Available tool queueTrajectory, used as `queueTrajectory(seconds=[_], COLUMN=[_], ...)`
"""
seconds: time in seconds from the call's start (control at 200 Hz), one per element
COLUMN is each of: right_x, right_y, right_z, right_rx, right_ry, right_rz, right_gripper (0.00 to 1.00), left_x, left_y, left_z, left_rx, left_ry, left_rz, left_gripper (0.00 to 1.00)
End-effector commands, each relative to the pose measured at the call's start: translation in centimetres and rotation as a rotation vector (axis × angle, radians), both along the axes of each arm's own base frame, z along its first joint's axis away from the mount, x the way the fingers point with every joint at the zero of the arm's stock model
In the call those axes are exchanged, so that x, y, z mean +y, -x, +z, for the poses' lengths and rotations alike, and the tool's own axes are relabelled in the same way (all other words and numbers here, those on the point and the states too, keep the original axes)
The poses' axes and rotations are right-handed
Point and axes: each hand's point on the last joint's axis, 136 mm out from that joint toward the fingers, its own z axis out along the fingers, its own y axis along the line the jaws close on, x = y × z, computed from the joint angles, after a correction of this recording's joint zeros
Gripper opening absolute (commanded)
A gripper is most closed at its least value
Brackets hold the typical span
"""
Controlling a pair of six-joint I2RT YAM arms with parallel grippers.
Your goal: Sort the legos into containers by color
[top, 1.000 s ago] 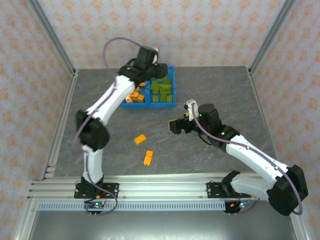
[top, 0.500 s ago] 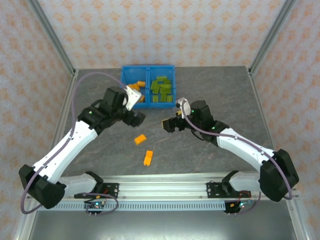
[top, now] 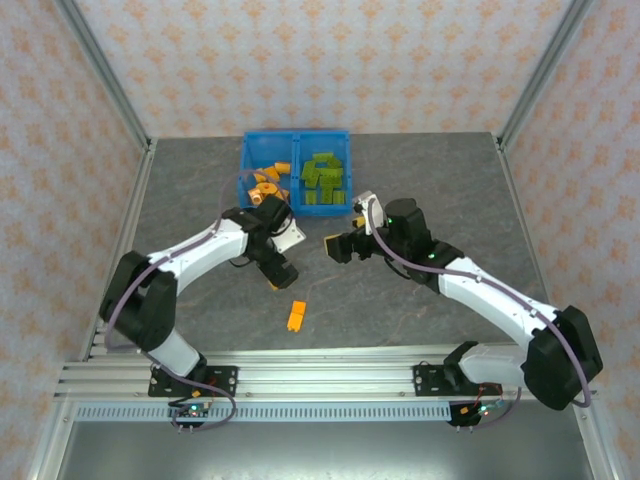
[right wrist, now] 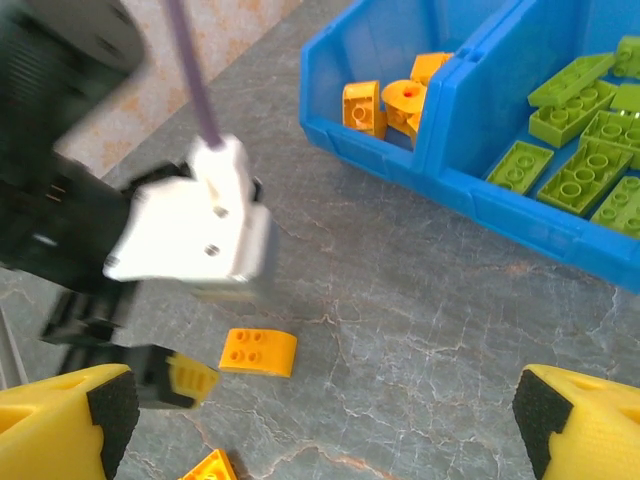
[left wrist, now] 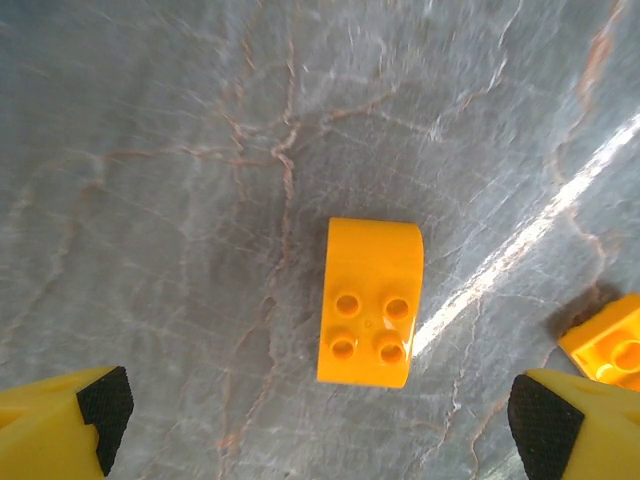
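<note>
An orange-yellow lego (left wrist: 368, 302) with four studs lies flat on the grey table, just ahead of my left gripper (left wrist: 320, 425), which hovers over it open and empty. In the top view that gripper (top: 277, 270) covers this brick. A second orange lego (top: 297, 316) lies nearer the front. My right gripper (top: 337, 246) stands open and empty over bare table right of them, looking at the first brick (right wrist: 258, 352). The blue containers (top: 296, 211) sit at the back, with orange legos (top: 265, 181) in the left bin and green legos (top: 325, 176) in the right.
The left arm's white wrist block (right wrist: 190, 225) hangs close in front of my right gripper (right wrist: 325, 420). Part of the second orange brick (right wrist: 212, 468) shows at the bottom edge. Metal frame posts and patterned walls bound the table.
My left arm has swung back from over the orange bin, down to the table above the loose orange brick. My right gripper has drifted slightly left and stays open.
</note>
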Motion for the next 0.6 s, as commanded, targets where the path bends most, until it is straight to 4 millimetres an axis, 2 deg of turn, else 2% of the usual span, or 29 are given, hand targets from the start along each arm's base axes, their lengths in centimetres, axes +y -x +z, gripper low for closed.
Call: queueTrajectory(seconds=[0.0, 0.125, 0.265, 0.48, 0.5, 0.596], right_x=[-0.4, -0.5, -0.6, -0.8, -1.0, -1.1], right_y=[0.2, 0.1, 0.1, 0.1, 0.3, 0.3], right_z=[-0.6, -0.7, -0.8, -1.3, -0.3, -0.3], right_rx=[-0.017, -0.017, -0.022, -0.012, -0.033, -0.038], right_ry=[0.026, 0.034, 0.044, 0.056, 0.041, 0.041], right_rz=[-0.007, -0.010, -0.014, -0.021, -0.023, -0.029], right_gripper=[0.98, 0.98, 0.99, 0.99, 0.99, 0.99], left_x=[-0.5, -0.2, 0.1, -0.3, -0.3, -0.3], left_y=[-0.1, 0.2, 0.7, 1.3, 1.3, 1.5], left_z=[-0.6, -1.9, -3.4, -4.6, -4.7, -4.9], left_rx=[0.028, 0.063, 0.094, 0.143, 0.147, 0.156], left_ry=[-0.002, -0.037, -0.093, -0.099, -0.100, -0.106], left_rz=[-0.011, 0.002, 0.002, 0.003, 0.005, 0.007], left_gripper=[1.00, 0.98, 0.89, 0.70, 0.67, 0.55])
